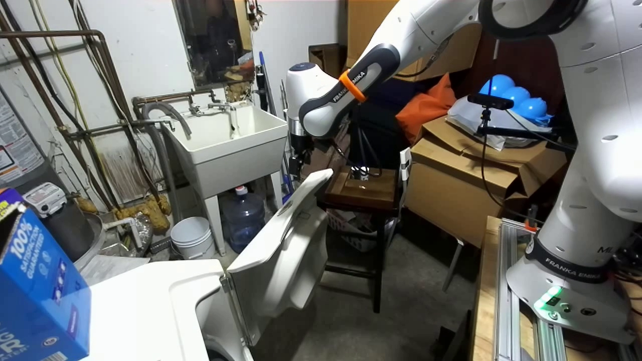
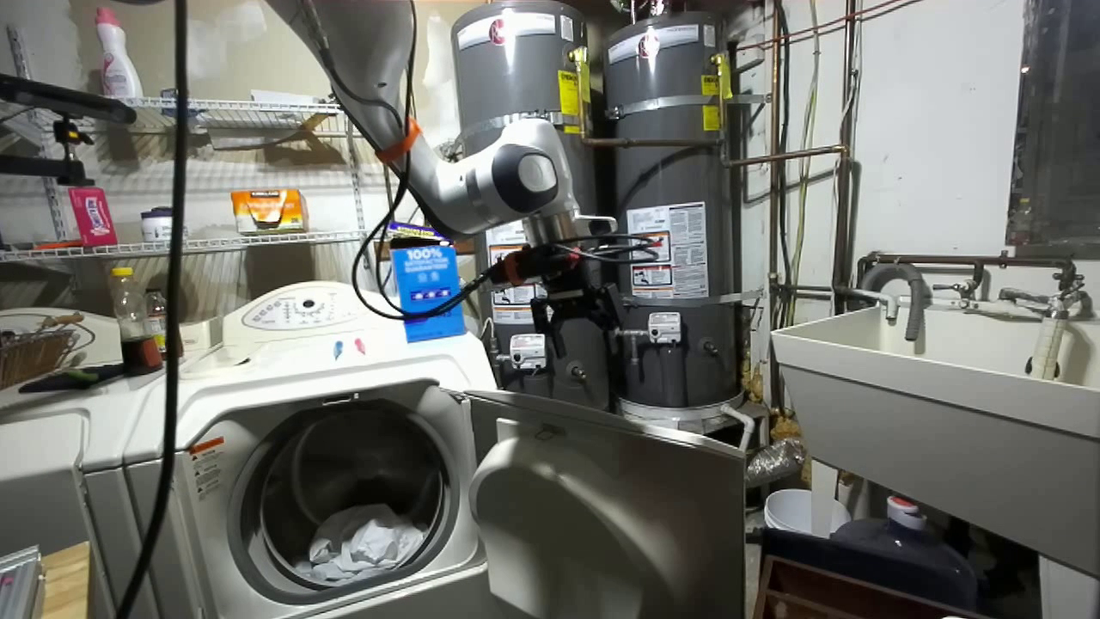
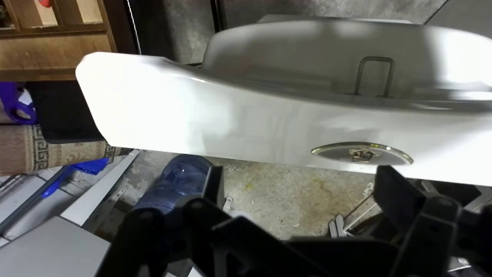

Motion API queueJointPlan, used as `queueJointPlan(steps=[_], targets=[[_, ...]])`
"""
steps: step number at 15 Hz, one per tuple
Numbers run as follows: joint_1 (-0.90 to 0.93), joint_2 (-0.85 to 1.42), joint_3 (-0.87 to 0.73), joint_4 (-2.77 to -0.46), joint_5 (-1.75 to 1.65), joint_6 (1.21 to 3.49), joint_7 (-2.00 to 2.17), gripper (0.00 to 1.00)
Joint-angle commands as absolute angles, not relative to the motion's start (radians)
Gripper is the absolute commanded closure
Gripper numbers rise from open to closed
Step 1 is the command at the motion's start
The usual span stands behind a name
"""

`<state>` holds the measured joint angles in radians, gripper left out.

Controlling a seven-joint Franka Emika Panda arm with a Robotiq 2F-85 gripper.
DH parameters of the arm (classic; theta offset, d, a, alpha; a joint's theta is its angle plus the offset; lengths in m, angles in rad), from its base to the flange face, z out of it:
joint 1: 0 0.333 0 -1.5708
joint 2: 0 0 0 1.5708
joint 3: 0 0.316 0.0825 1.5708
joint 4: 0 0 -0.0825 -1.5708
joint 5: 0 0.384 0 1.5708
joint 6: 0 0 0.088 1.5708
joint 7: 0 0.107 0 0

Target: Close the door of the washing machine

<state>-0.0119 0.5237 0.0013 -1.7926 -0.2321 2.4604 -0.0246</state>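
Note:
The washing machine [image 1: 140,306] is a white boxy appliance; in an exterior view its round front drum opening [image 2: 344,447] shows a white cloth inside. Its white door [image 1: 271,240] stands swung wide open on its hinge, in both exterior views [image 2: 619,507]. In the wrist view the door [image 3: 238,119] spans the picture, with an oval emblem [image 3: 361,154] on its edge and a metal loop [image 3: 374,75] on its inner side. My gripper [image 3: 300,175] is open and empty on the door's outer side. In an exterior view the gripper [image 2: 589,337] hangs above the door's top edge.
A utility sink [image 1: 241,160], a blue water jug [image 1: 244,218] and a white bucket [image 1: 191,238] stand beyond the door. A wooden chair [image 1: 371,200] is near the door's free end. A blue box [image 2: 427,292] stands on the machine, with tall water heaters [image 2: 670,172] behind.

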Motion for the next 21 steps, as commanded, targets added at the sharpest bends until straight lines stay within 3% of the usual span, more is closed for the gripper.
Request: queueJointPlan(steps=[1,16,21], targets=[[-0.005,0.552,-0.017,-1.763,-0.204,2.44,-0.039,0.0],[-0.03,0.87,-0.05,-1.462,-0.172,2.443,-0.043,0.0],[-0.039,0.876,-0.003,-1.419,-0.144,2.197,-0.15,0.0]])
